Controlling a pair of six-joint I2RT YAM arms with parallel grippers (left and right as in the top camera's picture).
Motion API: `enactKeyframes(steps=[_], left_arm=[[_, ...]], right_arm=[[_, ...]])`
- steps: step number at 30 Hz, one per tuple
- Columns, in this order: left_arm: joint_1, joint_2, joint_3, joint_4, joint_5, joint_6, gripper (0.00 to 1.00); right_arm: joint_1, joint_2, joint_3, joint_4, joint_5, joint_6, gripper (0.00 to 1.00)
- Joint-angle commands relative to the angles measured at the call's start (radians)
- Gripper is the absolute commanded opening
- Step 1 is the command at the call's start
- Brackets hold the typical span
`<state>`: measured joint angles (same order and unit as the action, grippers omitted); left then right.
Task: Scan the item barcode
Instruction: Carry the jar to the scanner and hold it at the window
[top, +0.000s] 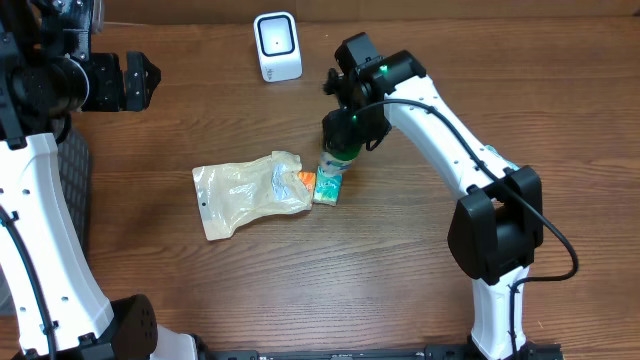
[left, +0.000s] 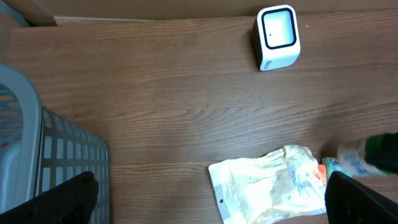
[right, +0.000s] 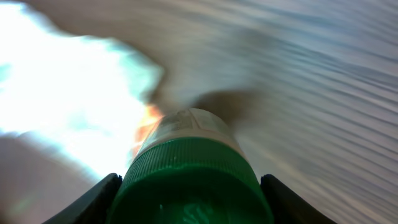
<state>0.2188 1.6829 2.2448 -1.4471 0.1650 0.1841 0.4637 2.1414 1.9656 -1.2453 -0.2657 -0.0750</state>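
A green-capped bottle (top: 340, 156) sits pinched at the cap by the right gripper (top: 345, 138), just beside a small teal box (top: 328, 186) and a crumpled plastic pouch (top: 250, 190) on the wooden table (top: 200, 110) — well short of the white barcode scanner (top: 277, 45). The left gripper (top: 140, 82) hangs spread wide near a grey basket (left: 37, 162).

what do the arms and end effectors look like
The left arm and right arm have white rounded shells with black joint housings. A black cable runs along the right arm, which shows small green lights near its wrist. The left end effector and right end effector are black, each with two fingers.
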Motion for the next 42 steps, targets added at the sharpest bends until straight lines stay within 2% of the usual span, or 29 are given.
enactKeyframes(steps=[1, 11, 18, 22, 25, 42], left_arm=[[0.003, -0.005, 0.000, 0.002, 0.011, 0.014, 1.00], [0.003, -0.005, 0.000, 0.002, 0.011, 0.014, 1.00], [0.003, -0.005, 0.000, 0.002, 0.011, 0.014, 1.00], [0.003, -0.005, 0.000, 0.002, 0.011, 0.014, 0.99], [0.003, -0.005, 0.000, 0.002, 0.011, 0.014, 1.00], [0.003, -0.005, 0.000, 0.002, 0.011, 0.014, 1.00]], right_arm=[[-0.003, -0.128, 0.084, -0.027, -0.330, -0.232, 0.35], [-0.017, -0.276, 0.117, 0.010, -0.552, -0.278, 0.37], [-0.094, -0.309, 0.117, 0.045, -0.776, -0.277, 0.37], [-0.197, -0.309, 0.117, 0.094, -0.970, -0.198, 0.37], [-0.254, -0.309, 0.117, 0.131, -1.043, -0.128, 0.36], [-0.287, -0.309, 0.117, 0.115, -1.054, -0.105, 0.35]])
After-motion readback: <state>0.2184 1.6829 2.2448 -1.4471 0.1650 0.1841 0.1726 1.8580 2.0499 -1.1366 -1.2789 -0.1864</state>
